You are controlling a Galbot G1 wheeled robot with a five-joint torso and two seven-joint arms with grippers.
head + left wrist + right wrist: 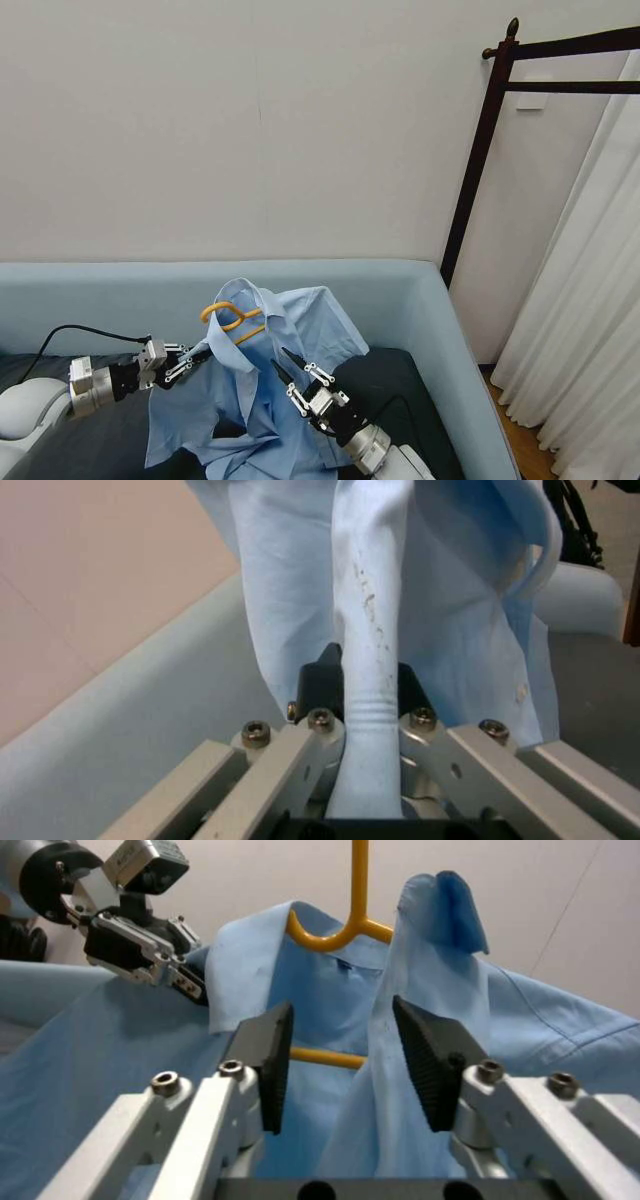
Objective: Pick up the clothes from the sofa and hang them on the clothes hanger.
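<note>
**Inspector:** Which step is in hand?

**Assessor:** The pick-up, in my judgement, not the hanging. The sofa (100, 290) has the garment on it; the clothes rack (478, 150) stands well apart, past the sofa's end on the robot's right.

**Inspector:** Where is the garment?

**Assessor:** The blue shirt (300, 330) is raised at the collar in front of the backrest; its tails are heaped on the dark seat. A yellow hanger (222, 312) sits inside the collar.

**Inspector:** Axis and heading?

**Assessor:** The shirt's long axis runs from collar to tails, steeply tilted, collar uppermost and nearest the backrest; the hanger's hook stands up out of the collar, clear of the cloth.

**Inspector:** State of the tools?

**Assessor:** The left tool (175, 362) is at the shirt's shoulder on the robot's left, clamped on a rolled fold of the cloth. The right tool (293, 372) is at the shirt front below the collar, standing wide; a fold of the placket hangs between its pads and is not pinched.

**Inspector:** What does the next move call for?

**Assessor:** Likely closing the right tool on that fold or on the hanger; then lifting level until the tails come off the seat, with the hook kept free for the rack. The risk is the shirt slipping off the hanger.
</note>
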